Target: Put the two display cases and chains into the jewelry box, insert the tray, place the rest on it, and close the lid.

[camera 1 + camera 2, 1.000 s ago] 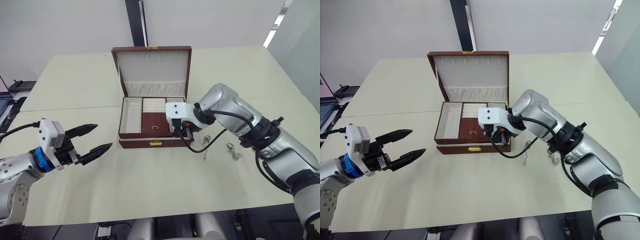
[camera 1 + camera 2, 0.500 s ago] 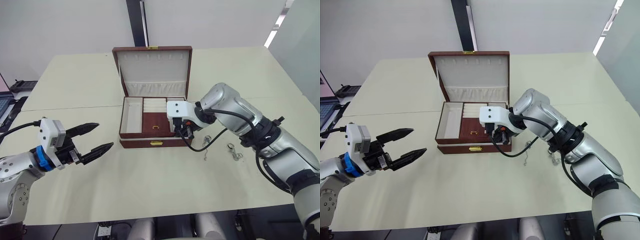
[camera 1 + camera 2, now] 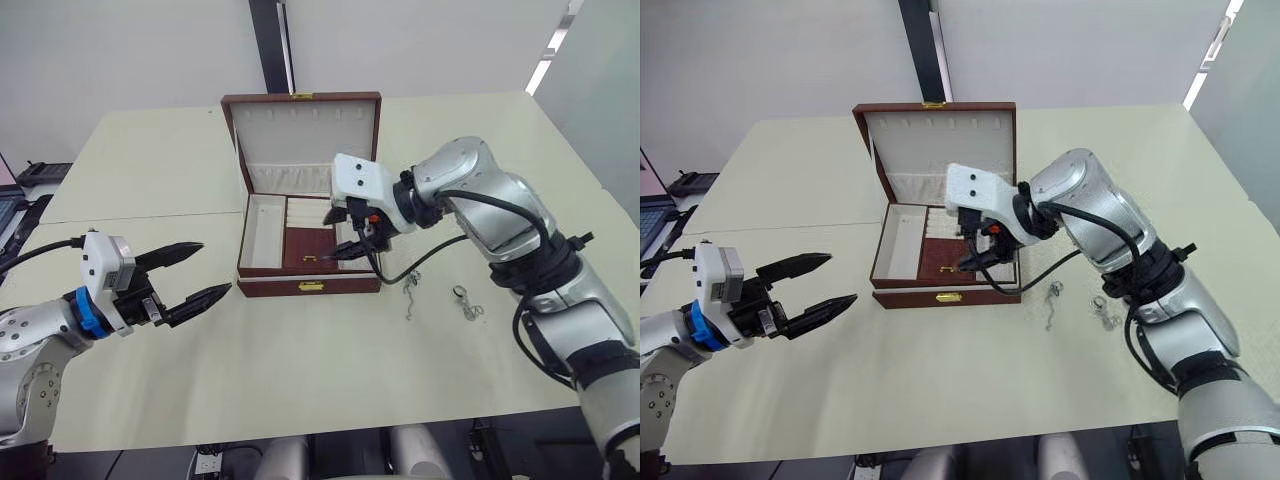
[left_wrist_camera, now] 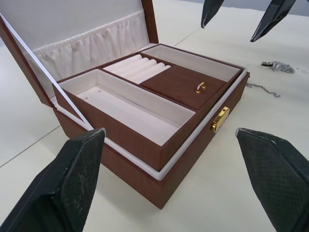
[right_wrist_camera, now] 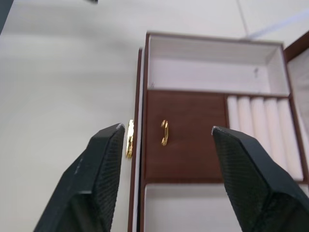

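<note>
In the head view, your right gripper [image 3: 352, 240] hung spread wide and empty above the tray [image 3: 310, 240], which sat inside the open jewelry box [image 3: 310, 285]. Two chains [image 3: 408, 292] lay on the table [image 3: 300, 370] right of the box. In the left wrist view, your left gripper [image 4: 178, 179] gaped wide, empty, facing the box's front. The right wrist view looked down on the tray's brown middle section.

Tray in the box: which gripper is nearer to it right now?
Right. The right gripper hovers open just above the tray; the left gripper is open over the table, off the jewelry box's left front.
</note>
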